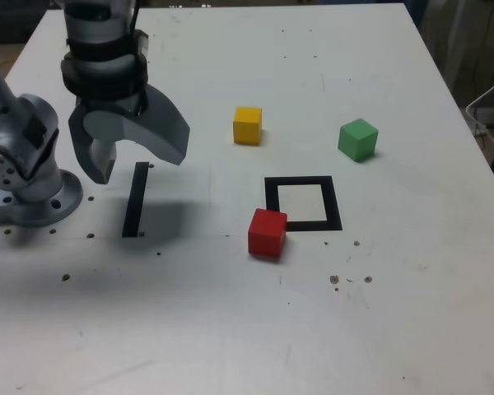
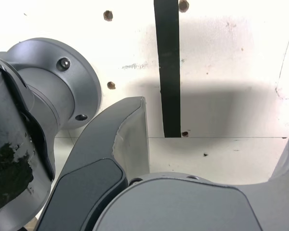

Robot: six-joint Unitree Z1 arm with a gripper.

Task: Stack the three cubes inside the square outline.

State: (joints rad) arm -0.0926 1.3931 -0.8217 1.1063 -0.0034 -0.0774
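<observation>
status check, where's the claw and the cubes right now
Claw open, empty, above the black tape strip. Red cube at the square outline corner; yellow cube and green cube apart. Nothing stacked, path clear.

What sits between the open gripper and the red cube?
In the exterior view, only the straight black tape strip lies between the gripper and the red cube; the rest is bare table.

Bright, even overhead light washes the white matte tabletop [image 1: 313, 49] nearly to glare. A soft shadow pools directly beneath the grey open-jawed gripper [image 1: 136, 152]. The wrist view blurs its nearest parts.
</observation>
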